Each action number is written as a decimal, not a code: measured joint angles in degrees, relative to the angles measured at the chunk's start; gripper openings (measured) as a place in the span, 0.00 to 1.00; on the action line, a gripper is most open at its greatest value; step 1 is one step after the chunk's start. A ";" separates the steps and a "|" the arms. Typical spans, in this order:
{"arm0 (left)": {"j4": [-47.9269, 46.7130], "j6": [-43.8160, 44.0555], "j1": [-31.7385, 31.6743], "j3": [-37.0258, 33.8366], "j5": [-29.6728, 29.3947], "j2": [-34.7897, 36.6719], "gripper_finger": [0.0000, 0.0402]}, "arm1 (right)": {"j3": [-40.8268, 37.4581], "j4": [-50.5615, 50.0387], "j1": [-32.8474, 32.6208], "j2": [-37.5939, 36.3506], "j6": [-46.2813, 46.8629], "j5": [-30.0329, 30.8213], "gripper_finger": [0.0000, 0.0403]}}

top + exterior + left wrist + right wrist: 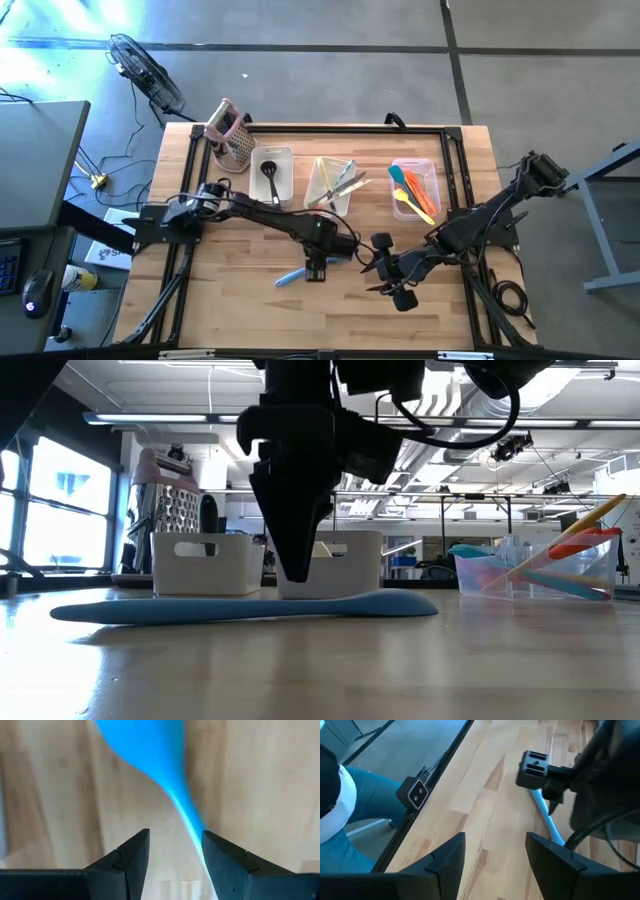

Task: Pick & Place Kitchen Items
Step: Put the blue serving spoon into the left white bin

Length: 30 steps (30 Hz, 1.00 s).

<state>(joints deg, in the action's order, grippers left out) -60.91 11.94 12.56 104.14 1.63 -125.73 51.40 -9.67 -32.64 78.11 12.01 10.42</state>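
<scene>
Wooden tabletop under both arms, and the left gripper (175,852) hangs over it with its fingers parted, straddling the blue spatula (291,276) that lies flat on the boards near the front edge (both fingers are still above the handle, nothing lifted). Just beside it the right gripper (495,850) hovers spread and empty; I can read no writing anywhere.

A wooden worktop (240,300) filled the centre of the high view. Along its upper edge stood three bins (272,172) (328,185) (416,188) in a row, and a metal box grater (231,140) with a pink handle stood at the upper left. A fan (145,70) lay on the floor at upper left.
</scene>
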 joint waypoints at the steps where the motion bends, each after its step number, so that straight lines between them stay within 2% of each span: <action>1: 0.24 0.13 0.34 0.00 0.21 0.00 0.44 | 0.00 0.00 0.00 0.00 -0.12 -0.09 0.50; 6: 1.42 0.47 1.47 0.02 1.50 0.00 0.44 | 0.00 -0.01 -0.02 0.00 -0.24 -0.14 0.50; 14: 1.53 2.08 1.37 0.02 -0.38 0.00 0.44 | -0.02 0.01 0.00 0.00 0.20 0.14 0.50; 24: 4.09 2.47 1.36 0.00 0.40 0.00 0.44 | -0.02 0.09 0.00 0.00 0.37 0.13 0.50; 30: 7.14 3.37 1.38 -3.55 0.50 -0.04 0.44 | -0.02 0.02 0.02 0.00 0.39 0.33 0.50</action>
<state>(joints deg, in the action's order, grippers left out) -53.77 15.31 13.93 100.59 2.13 -125.78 51.37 -9.65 -32.62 78.11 12.40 10.76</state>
